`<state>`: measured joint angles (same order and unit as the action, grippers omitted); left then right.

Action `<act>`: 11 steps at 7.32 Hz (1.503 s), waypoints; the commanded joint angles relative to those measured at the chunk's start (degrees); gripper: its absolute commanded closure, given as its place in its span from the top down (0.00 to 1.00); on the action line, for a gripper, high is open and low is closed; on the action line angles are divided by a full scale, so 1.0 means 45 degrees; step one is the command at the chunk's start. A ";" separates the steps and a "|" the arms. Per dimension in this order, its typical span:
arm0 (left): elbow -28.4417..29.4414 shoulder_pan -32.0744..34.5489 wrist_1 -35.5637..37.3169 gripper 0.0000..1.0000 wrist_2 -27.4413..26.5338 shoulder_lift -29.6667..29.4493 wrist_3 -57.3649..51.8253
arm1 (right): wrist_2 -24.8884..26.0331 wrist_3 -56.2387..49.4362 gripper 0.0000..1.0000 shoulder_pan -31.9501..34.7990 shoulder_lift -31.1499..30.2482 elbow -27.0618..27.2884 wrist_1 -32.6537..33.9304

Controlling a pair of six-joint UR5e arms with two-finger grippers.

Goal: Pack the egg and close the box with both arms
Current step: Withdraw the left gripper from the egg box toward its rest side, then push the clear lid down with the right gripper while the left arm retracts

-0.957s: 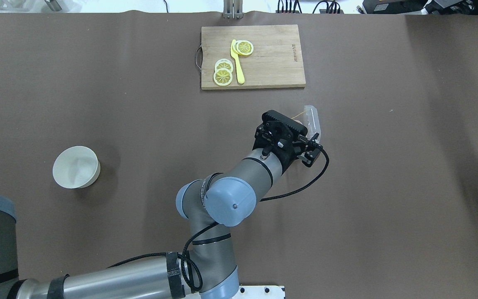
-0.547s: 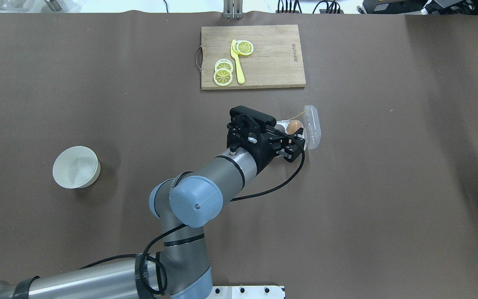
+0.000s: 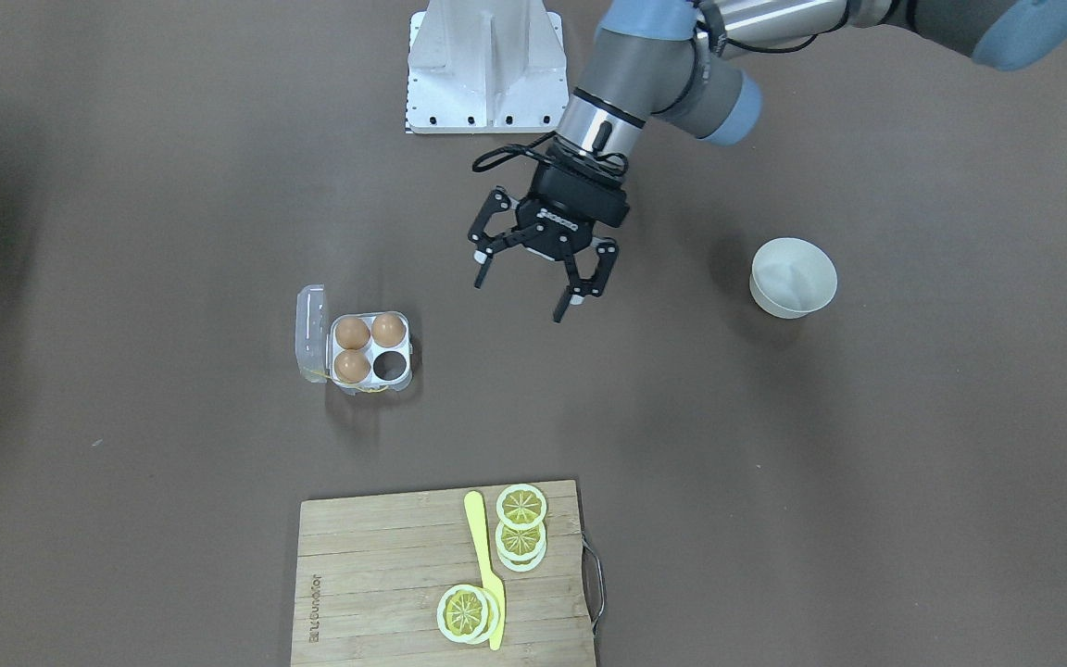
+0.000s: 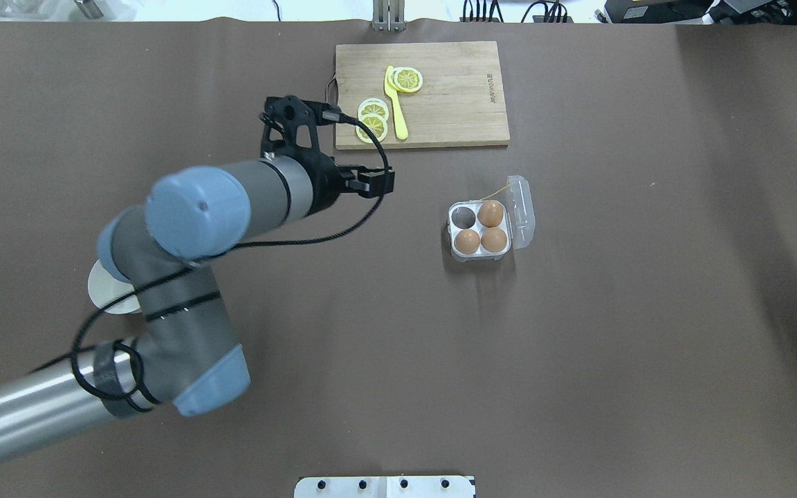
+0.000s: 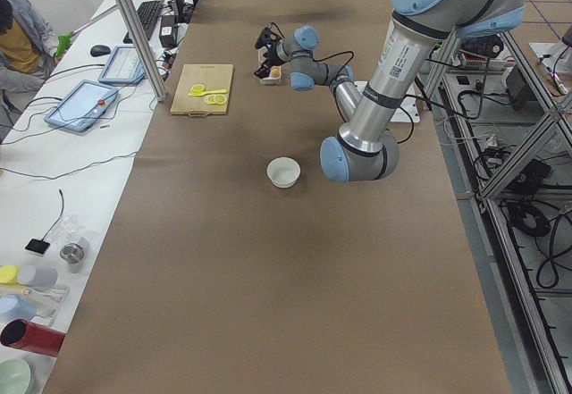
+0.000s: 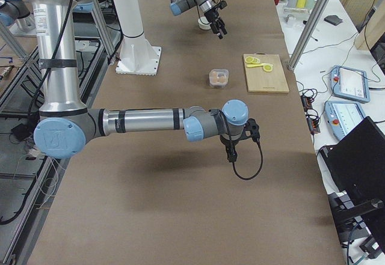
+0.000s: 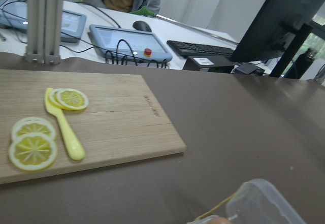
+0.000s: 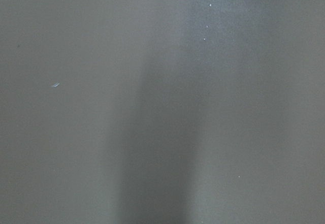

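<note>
The clear carton (image 4: 479, 256) sits right of centre with its lid (image 4: 521, 206) open on the far side from my left arm. Three brown eggs fill three cells, e.g. one egg (image 4: 468, 241); the fourth cell (image 4: 465, 216) is empty. The front view shows the same carton (image 3: 407, 352) and empty cell (image 3: 392, 366). My left gripper (image 3: 520, 296) is open and empty above the table, well apart from the carton, near the board's corner (image 4: 357, 149). My right gripper (image 6: 231, 152) shows only in the right side view; it is open.
A wooden cutting board (image 4: 454, 97) with lemon slices (image 4: 373, 119) and a yellow knife (image 4: 396, 104) lies at the far side. A white bowl (image 3: 793, 276) stands on the left arm's side. A white stand (image 3: 487, 65) sits at the robot's base.
My left gripper has drawn away from over the carton, moving left and toward the cutting board. The carton with its three eggs now shows in full.
</note>
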<state>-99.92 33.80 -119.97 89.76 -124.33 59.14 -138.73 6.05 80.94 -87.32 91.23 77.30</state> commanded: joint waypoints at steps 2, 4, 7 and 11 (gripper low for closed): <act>-0.1701 0.3751 0.3300 0.98 0.4524 0.3470 -0.2236 | 0.0165 0.0101 1.00 -0.0019 0.0262 0.0001 -0.0048; -0.1664 0.5270 0.5476 0.98 0.5262 0.4640 -0.2454 | 0.0223 0.0857 1.00 -0.0193 0.0632 0.0020 -0.0068; -0.1702 0.7698 0.8353 0.98 0.7999 0.5382 -0.8253 | 0.0770 0.2242 0.93 -0.1225 0.0849 0.0388 -0.0068; -0.1741 0.8190 0.8243 0.98 0.8452 0.6085 -0.8278 | 0.1043 0.6575 0.00 -0.4249 0.0926 0.2438 -0.0048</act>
<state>-107.69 70.13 -82.97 127.53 -97.66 21.99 -134.54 30.23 66.45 -83.57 99.77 77.07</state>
